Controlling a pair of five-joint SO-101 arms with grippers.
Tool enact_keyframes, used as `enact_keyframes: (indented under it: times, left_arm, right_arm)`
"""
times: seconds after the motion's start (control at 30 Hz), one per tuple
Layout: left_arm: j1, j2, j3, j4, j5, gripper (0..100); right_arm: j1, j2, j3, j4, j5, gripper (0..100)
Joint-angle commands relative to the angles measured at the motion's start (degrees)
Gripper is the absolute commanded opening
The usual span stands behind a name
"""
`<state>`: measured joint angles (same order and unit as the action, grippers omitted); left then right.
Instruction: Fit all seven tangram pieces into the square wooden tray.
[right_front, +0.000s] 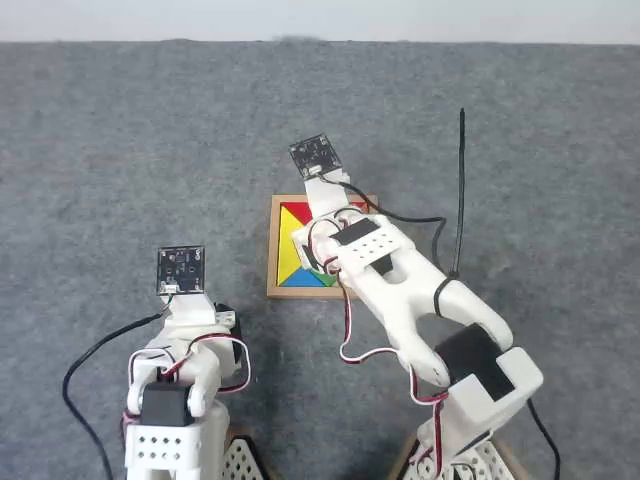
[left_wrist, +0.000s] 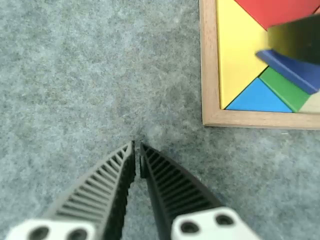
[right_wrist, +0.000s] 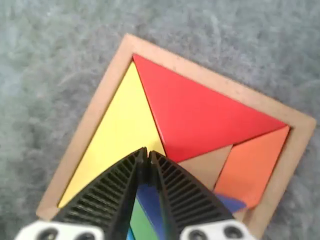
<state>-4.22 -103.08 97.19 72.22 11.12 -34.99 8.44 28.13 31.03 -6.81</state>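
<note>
**Dark blue piece lies straight under the right claw**

The right gripper (right_wrist: 145, 152) hangs over the square wooden tray (right_wrist: 215, 84) with its black fingers drawn together, tips meeting and nothing clamped between them. Directly beneath those tips lies the dark blue flat tangram piece (right_wrist: 149, 200). In the left wrist view it looks tipped up on one edge rather than flush, just above the green piece (left_wrist: 285, 90), beside the yellow triangle. Whether the tips touch it I cannot tell.

Its long axis seems to run crosswise to the fingers, toward the orange corner. I judge the coming move to be sideways, toward the tray's right side.

The large yellow triangle (right_wrist: 120, 130) and large red triangle (right_wrist: 200, 115) lie flat in the tray. The left gripper (left_wrist: 136, 146), likewise pinched shut, sits over the grey carpet (left_wrist: 75, 75) well apart from the tray's side — the right arm is plainly the nearer.
</note>
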Motion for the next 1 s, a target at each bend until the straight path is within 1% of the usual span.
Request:
enact_keyframes:
  times: [0.0,0.1,0.43,0.5,0.7,0.83,0.97]
  left_arm:
    - [-0.4,-1.1,-0.7,0.1,-0.6,1]
    - [-0.4,-1.1,-0.7,0.1,-0.6,1]
    - [-0.4,-1.1,-0.7,0.1,-0.6,1]
    - [-0.4,-1.1,-0.7,0.1,-0.6,1]
    - [-0.4,-1.1,-0.7,0.1,-0.6,1]
    - [-0.4,-1.1,-0.7,0.1,-0.6,1]
    - [-0.4,-1.1,-0.7,0.1,-0.6,1]
  right_arm:
    - [-0.2,-1.8,1.0,2.6,1.0,0.6]
    - [-0.4,-4.3,4.1,3.0,1.0,0.6]
    - [0.0,-21.2,18.8,2.6,1.1,0.6]
    - [0.6,-23.3,20.1,2.6,1.1,0.6]
    - [5.1,-26.2,20.1,2.5,1.1,0.6]
    - [5.4,-30.8,21.5,3.7,1.0,0.6]
    - [5.0,-37.2,27.8,4.3,1.0,0.6]
